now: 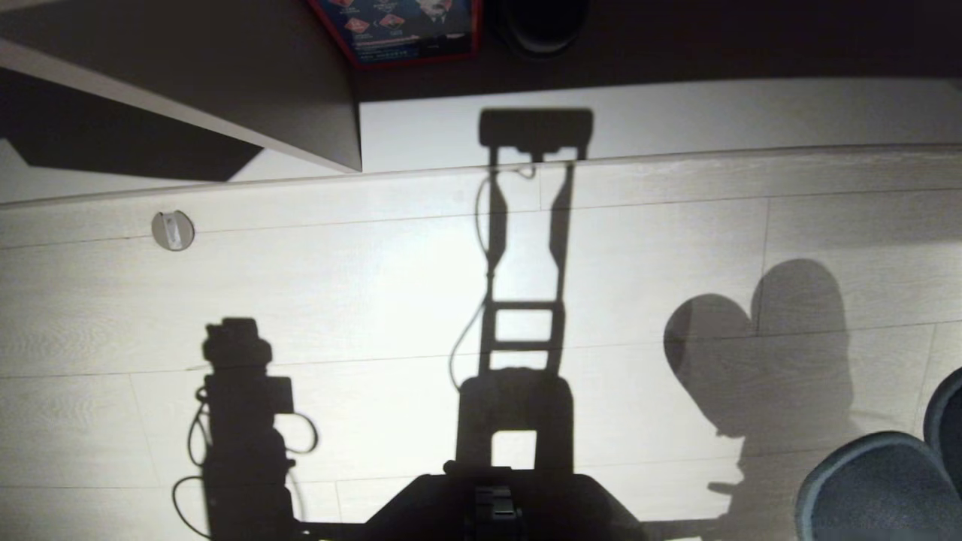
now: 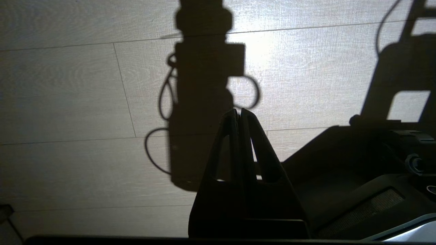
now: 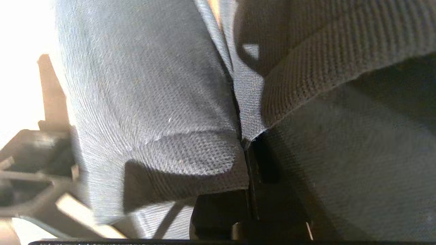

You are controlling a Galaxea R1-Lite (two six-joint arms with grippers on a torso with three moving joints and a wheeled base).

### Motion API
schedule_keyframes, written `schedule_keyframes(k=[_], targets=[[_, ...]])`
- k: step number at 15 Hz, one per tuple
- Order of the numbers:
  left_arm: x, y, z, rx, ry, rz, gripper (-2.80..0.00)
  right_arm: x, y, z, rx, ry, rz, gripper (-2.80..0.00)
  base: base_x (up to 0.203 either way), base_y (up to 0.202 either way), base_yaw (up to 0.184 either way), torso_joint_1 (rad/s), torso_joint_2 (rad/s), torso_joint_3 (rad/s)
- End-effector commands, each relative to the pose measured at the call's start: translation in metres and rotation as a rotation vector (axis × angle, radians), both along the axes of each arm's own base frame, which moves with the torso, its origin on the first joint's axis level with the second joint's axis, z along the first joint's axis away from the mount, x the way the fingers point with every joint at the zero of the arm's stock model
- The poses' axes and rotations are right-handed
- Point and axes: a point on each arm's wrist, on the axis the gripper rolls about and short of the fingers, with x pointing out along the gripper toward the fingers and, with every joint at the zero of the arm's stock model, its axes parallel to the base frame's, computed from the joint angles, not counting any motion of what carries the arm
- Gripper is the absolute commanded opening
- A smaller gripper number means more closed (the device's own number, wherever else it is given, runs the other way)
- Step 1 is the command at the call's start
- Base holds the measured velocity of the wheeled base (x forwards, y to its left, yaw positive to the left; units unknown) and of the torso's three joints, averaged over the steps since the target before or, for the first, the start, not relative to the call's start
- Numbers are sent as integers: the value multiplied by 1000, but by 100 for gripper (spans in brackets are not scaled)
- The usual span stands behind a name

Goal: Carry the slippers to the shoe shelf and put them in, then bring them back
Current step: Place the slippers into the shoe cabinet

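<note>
A: Where are the slippers (image 3: 153,112) at this moment?

B: They are in the right gripper (image 3: 247,144). In the right wrist view the dark woven fabric fills almost everything, and the two slippers are pressed together, with their edges meeting just where the jaws close. The jaws are clenched tightly on this fabric, so both are carried as one pair.

A: Why are they held like this, by the edge?

B: I think because the slippers are flat and soft. Pinching the two edges together lets one gripper take the pair, and the rest hangs freely beyond the fingers. In the head view only the rounded toes of the slippers (image 1: 879,481) show, at the lower right corner, and their shadow falls on the floor (image 1: 376,300) ahead of them.

A: And the other arm?

B: The left gripper (image 2: 240,112) is parked, well apart from the slippers, pointing at the pale wood-grain floor (image 2: 68,102). Its jaws are closed together with nothing between them. It seems not needed for this carrying.

A: Is the shoe shelf close?

B: I cannot see it. Far ahead of the grippers is a grey board (image 1: 225,83) and a red-edged box (image 1: 406,30), but no cubby that I can recognise. My judgement is that the carrying step is in progress.
</note>
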Motion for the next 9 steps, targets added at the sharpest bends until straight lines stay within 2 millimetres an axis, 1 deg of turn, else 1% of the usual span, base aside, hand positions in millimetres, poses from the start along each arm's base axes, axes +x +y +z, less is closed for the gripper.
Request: schedule_keyframes(k=[1, 3, 4, 5, 7, 9], targets=[[0, 0, 0, 0, -1, 1, -280, 19, 0, 23, 13, 67, -1, -280, 0, 0, 0, 0, 0, 0], [0, 0, 0, 0, -2, 1, -280, 38, 1, 44, 28, 33, -3, -280, 0, 0, 0, 0, 0, 0], [0, 0, 0, 0, -2, 1, -280, 42, 1, 53, 32, -9, -6, -280, 0, 0, 0, 0, 0, 0], [0, 0, 0, 0, -2, 1, -280, 49, 1, 57, 30, -12, -16, -280, 0, 0, 0, 0, 0, 0], [0, 0, 0, 0, -2, 0, -280, 78, 0, 65, 24, 18, -57, -280, 0, 0, 0, 0, 0, 0], [0, 0, 0, 0, -2, 1, -280, 99, -2, 70, 22, -16, -82, -280, 0, 0, 0, 0, 0, 0]])
